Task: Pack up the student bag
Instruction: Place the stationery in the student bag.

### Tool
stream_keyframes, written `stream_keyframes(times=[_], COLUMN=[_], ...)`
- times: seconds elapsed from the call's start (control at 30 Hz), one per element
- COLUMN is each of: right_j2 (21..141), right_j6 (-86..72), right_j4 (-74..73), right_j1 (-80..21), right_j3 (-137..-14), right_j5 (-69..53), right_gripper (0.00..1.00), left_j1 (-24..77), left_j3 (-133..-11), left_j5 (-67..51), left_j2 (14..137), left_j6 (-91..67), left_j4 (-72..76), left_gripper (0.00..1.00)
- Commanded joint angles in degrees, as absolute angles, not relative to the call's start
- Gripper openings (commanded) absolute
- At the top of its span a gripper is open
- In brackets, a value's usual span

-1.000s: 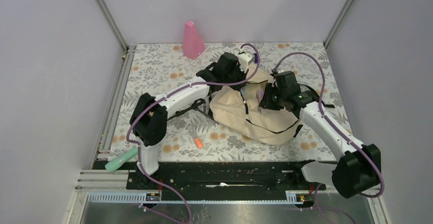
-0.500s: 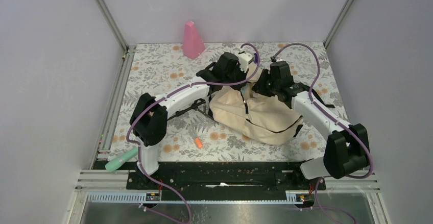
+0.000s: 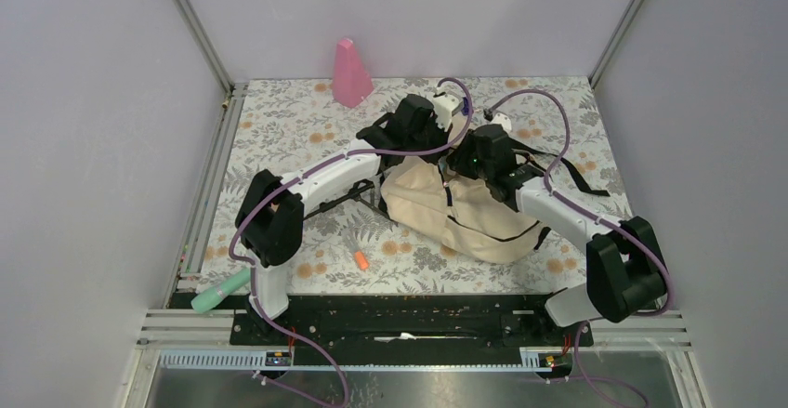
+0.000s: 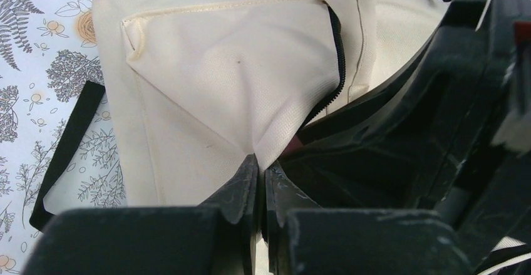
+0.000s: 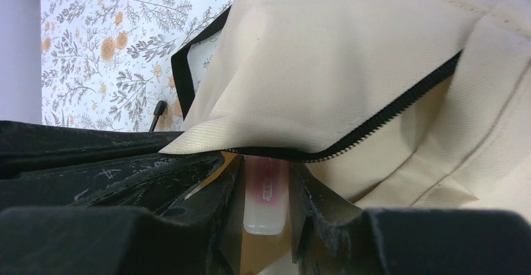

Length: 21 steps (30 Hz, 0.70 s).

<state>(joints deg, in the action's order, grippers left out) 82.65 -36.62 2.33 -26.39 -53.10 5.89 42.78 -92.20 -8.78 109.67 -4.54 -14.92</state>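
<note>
Floral tabletop (image 3: 297, 129), lilac walls (image 3: 418, 8); student bag (image 3: 474, 217) centre.

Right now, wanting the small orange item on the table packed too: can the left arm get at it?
Probably not yet: nothing covers the small orange item, but the left gripper is shut on the student bag.

We see the white-shelled, black-jointed L arm (image 3: 325, 171) reaching fwd and rightward, elbow bent. The matching R arm (image 3: 567, 213) angles fwd and leftward, so both wrists meet mid-table. L gripper (image 4: 260, 165): jaws pressed together, pinching a fold of the cream fabric backpack (image 4: 206, 87). R gripper (image 5: 264, 175): jaws partly apart, clamping a small pink-and-clear plastic piece (image 5: 266, 206) btw its fingers.
</note>
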Motion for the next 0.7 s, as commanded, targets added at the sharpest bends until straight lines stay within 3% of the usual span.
stream_keyframes(times=[0.0,0.27,0.47,0.67], right_j2=[84.63,87.58,85.8,84.45], right_j6=[-37.36,-38.06,-35.87,-33.99], right_j4=[12.45,13.96,14.77,15.21], right_j1=[-28.96,-31.08,-31.81,-31.82], right_j3=[-53.29,-53.34,-50.77,-49.99], right_j5=[10.71,9.66,10.55,10.07], right_gripper=[0.0,0.0,0.3,0.47], left_j1=[42.44,42.4,42.44,42.45], left_j3=[-92.29,-92.29,-92.29,-92.29], left_j5=[-9.04,-8.85,-8.78,-8.93], left_j2=[104.93,104.75,104.77,104.85], left_j6=[-4.56,-4.48,-4.48,-4.48], left_j4=[-10.73,-10.78,-10.72,-10.73], left_gripper=[0.0,0.0,0.0,0.0])
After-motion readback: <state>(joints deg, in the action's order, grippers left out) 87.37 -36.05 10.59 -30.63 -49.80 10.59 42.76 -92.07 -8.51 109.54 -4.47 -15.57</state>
